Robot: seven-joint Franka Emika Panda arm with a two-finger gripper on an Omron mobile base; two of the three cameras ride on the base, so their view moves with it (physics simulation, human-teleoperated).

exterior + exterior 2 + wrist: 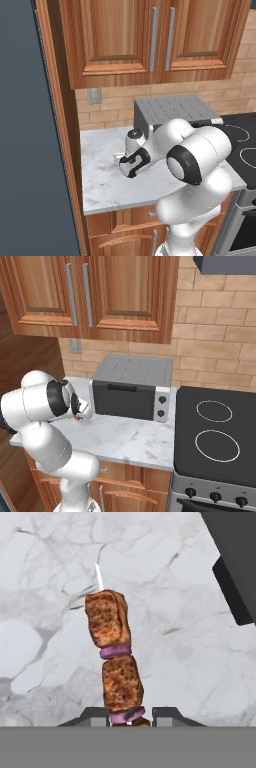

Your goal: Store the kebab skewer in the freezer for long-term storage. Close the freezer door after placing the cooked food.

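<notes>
Skewer [116, 662] lies on the counter [190, 662] near its left edge; the gripper [130, 716] is closed on its near end. Held only there, it may swing or slip when lifted.

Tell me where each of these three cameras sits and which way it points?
Left base view: behind the arm's left, facing the marble counter and toaster oven; the white arm crosses the lower right.
Right base view: behind the arm's right, facing the toaster oven and stovetop; the arm rises lower left.
Hand view: on the hand, looking down at the kebab skewer between the gripper tips.
Both base views share the counter, oven and wooden cabinets.
</notes>
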